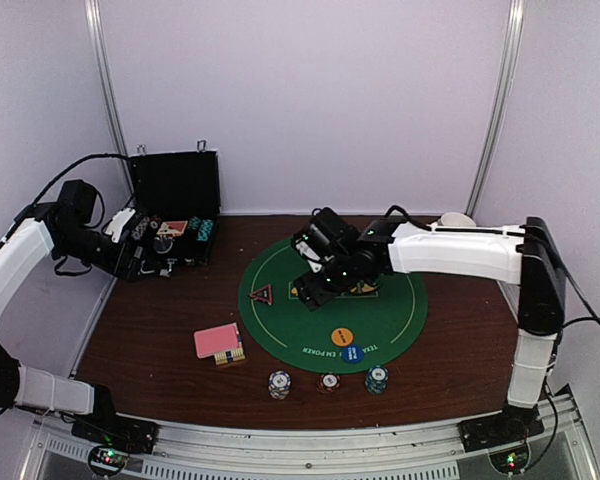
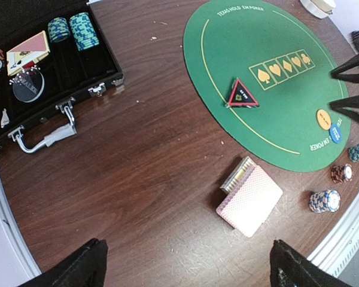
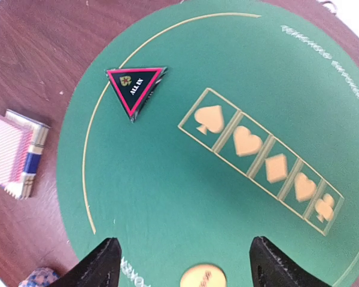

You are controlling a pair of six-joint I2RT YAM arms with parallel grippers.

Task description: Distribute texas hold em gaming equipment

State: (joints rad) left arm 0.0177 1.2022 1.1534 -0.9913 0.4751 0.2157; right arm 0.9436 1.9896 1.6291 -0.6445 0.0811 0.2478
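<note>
The left gripper [image 2: 188,254] stands with its jaws fully spread and nothing between them, raised above the brown wooden table [image 1: 150,340] at the left side, near the open black hard case [image 1: 170,215]. The right gripper [image 3: 184,245] is positioned over the round green felt mat [image 1: 400,310]. Its jaws are wide apart and hold nothing, and the mat surface and its printed row of five suit boxes show beneath it. The red-black triangle marker [image 3: 136,86], lettered ALL IN, lies flat on the left part of the mat, inside the yellow ring line and clear of the fingers. The orange marker disc [image 1: 342,337] and the blue marker disc [image 1: 352,353] lie just beside each other at the near edge of the mat. The stack of pink-backed playing cards [image 2: 249,199] rests on the table to the left of the mat, partly on top of a card box [image 2: 236,174]. Three small stacks of poker chips stand in a row on the wood along the near edge of the mat: a pale blue-white stack [image 1: 279,384], a brown-orange stack [image 1: 328,382] and a teal stack [image 1: 377,379]. Inside the case are two teal chip stacks [image 2: 81,31], a playing card [image 2: 29,49] and a clear round disc [image 2: 28,86]. A white bowl [image 1: 457,219] sits at the far right of the table.
</note>
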